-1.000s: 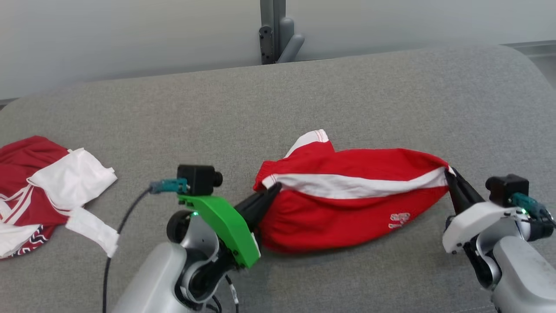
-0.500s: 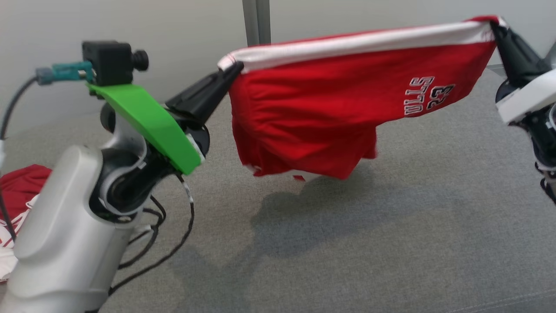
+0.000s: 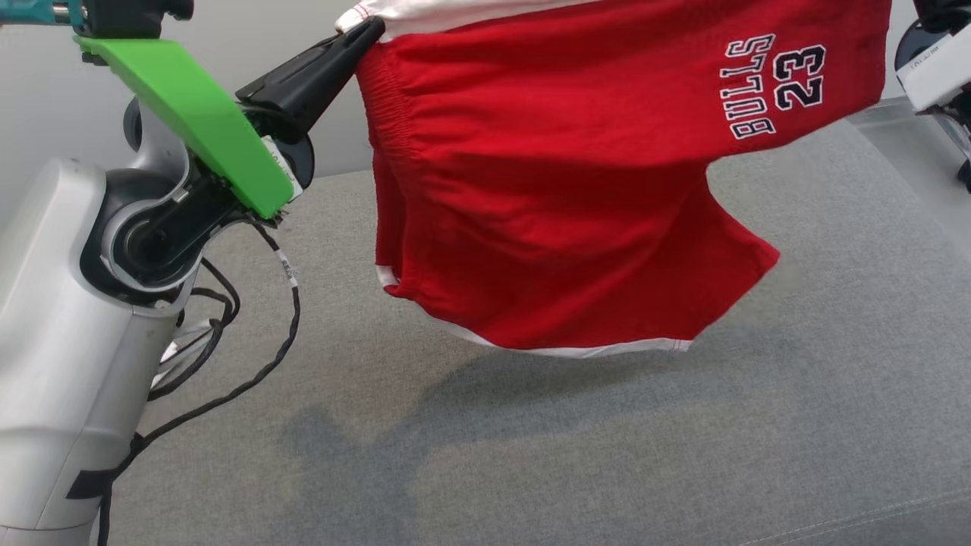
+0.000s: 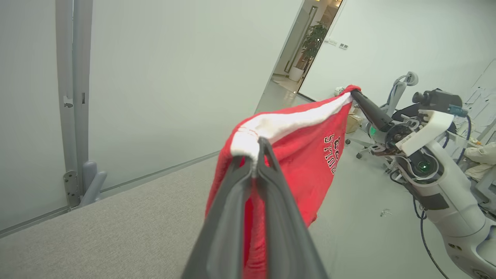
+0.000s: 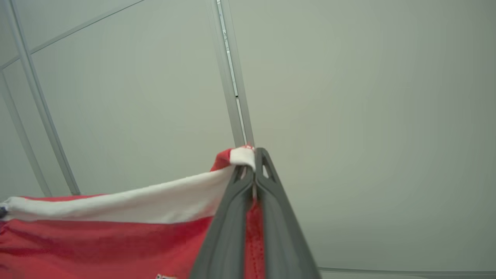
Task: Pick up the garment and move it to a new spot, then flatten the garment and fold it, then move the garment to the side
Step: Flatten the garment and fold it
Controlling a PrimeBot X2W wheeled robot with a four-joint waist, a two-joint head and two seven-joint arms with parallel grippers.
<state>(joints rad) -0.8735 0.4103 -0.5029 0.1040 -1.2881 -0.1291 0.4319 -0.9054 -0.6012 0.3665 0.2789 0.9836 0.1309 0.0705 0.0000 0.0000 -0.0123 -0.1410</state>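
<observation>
Garment (image 3: 554,189) between left hand (image 3: 373,29), right hand (image 5: 254,158)

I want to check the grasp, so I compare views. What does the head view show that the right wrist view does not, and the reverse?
Head view: the hem hanging above the grey surface, and the left arm's green bracket. Right wrist view: the right gripper shut on the leg-hem end. Both: the red shorts, held up.
</observation>
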